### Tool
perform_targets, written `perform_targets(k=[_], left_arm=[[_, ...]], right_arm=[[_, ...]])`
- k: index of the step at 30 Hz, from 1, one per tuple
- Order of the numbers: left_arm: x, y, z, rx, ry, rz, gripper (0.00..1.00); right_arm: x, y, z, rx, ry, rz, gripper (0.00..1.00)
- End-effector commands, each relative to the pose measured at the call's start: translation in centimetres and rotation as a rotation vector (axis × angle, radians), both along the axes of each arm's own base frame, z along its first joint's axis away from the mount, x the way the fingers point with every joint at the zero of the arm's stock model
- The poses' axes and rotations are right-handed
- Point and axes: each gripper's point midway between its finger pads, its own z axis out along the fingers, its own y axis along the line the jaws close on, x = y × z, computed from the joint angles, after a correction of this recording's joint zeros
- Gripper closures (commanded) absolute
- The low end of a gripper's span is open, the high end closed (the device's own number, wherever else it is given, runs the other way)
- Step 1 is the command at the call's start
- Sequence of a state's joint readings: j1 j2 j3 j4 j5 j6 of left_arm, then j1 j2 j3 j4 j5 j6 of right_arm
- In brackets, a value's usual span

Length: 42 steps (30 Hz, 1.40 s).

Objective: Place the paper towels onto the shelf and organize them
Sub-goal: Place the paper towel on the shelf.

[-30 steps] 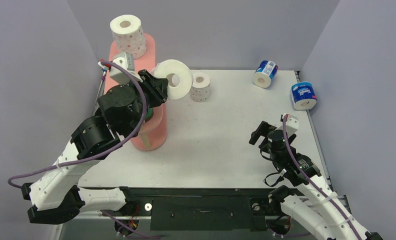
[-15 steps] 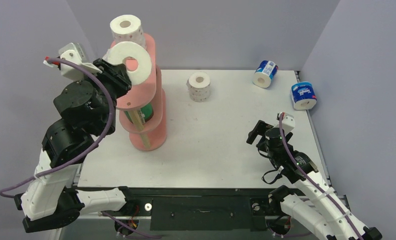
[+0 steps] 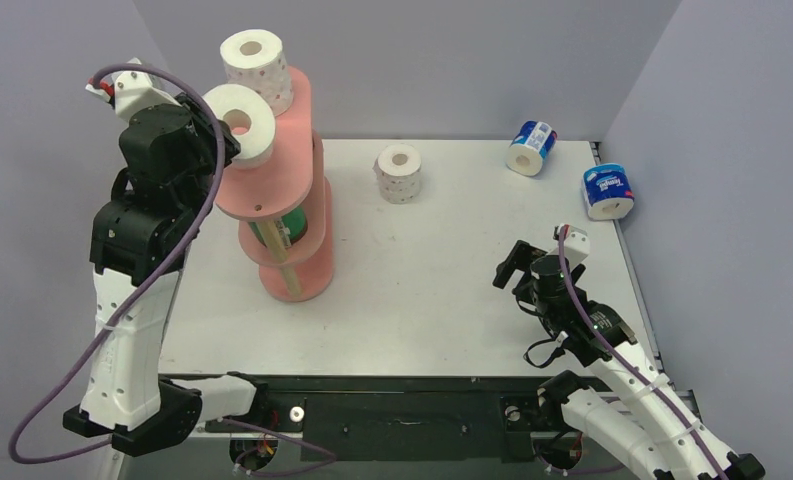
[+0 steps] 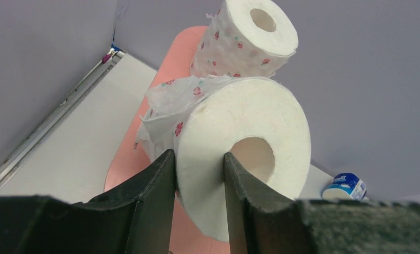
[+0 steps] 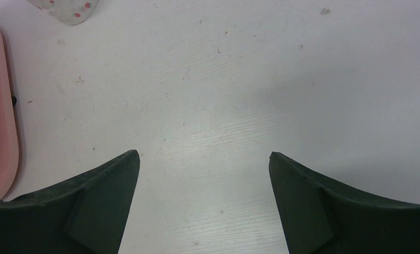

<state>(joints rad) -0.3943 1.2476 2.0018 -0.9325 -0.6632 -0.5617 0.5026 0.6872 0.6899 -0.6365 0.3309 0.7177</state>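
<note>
L claw (image 4: 197,156): narrow gap, clamped on wall of cream roll (image 4: 250,132). One finger on outer wrap, other at edge of core hole. Roll tilted, flat face w/ core toward wrist cam. From top cam, L claw (image 3: 217,135) is raised high at left side of shelf (image 3: 272,185), holding the cream roll (image 3: 240,122) over near-left end of top board. Can't tell if roll rests on board or hangs just above it.

Just behind it on the same board, far end: red-dotted roll (image 3: 257,65), upright, core up. Wrist cam shows this dotted roll (image 4: 247,37) close behind the held one, w/ crumpled dotted sheet (image 4: 165,106) between them, touching the cream roll. Pink board (image 4: 124,164) runs beneath both.

Mid tier: green-wrapped roll (image 3: 290,225) partly seen under top board. Shelf stands by left edge of bench (image 3: 422,280).

R claw (image 3: 512,262): fingers spread wide, nothing in them, low over bench toward near-right part. Wrist cam: R claw (image 5: 203,156) above bare bench surface; shelf base at frame's left edge, bit of a dotted roll (image 5: 64,10) top left.

On bench: dotted roll (image 3: 400,173) upright, far-centre, apart from shelf. Blue-white roll (image 3: 531,147) tipped over at far edge. Second blue-white roll (image 3: 609,191) on its side at right edge, nr far-right corner.
</note>
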Motion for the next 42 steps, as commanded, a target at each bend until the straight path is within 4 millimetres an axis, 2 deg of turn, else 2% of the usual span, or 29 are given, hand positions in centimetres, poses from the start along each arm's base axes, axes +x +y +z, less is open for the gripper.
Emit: perform_targets(k=[1, 5, 13, 21, 42], left_arm=[[0.8, -0.9, 1.7, -0.125, -0.064, -0.101, 1.0], [2.4, -0.1, 1.1, -0.169, -0.048, -0.099, 1.0], [5.1, -0.2, -0.4, -0.242, -0.011, -0.128, 1.0], [5.8, -0.3, -0.6, -0.262, -0.006, -0.14, 0.98], [5.8, -0.4, 0.0, -0.257, -0.022, -0.149, 0.5]], right_arm=[[1.0, 0.2, 1.9, 0.02, -0.055, -0.006, 0.13], [1.1, 0.3, 1.6, 0.018, -0.049, -0.004, 0.13], [1.2, 0.4, 1.3, 0.017, -0.045, -0.001, 0.13], [1.1, 0.4, 1.0, 0.015, -0.039, -0.004, 0.13], [1.0, 0.2, 1.1, 0.02, -0.047, -0.009, 0.13]])
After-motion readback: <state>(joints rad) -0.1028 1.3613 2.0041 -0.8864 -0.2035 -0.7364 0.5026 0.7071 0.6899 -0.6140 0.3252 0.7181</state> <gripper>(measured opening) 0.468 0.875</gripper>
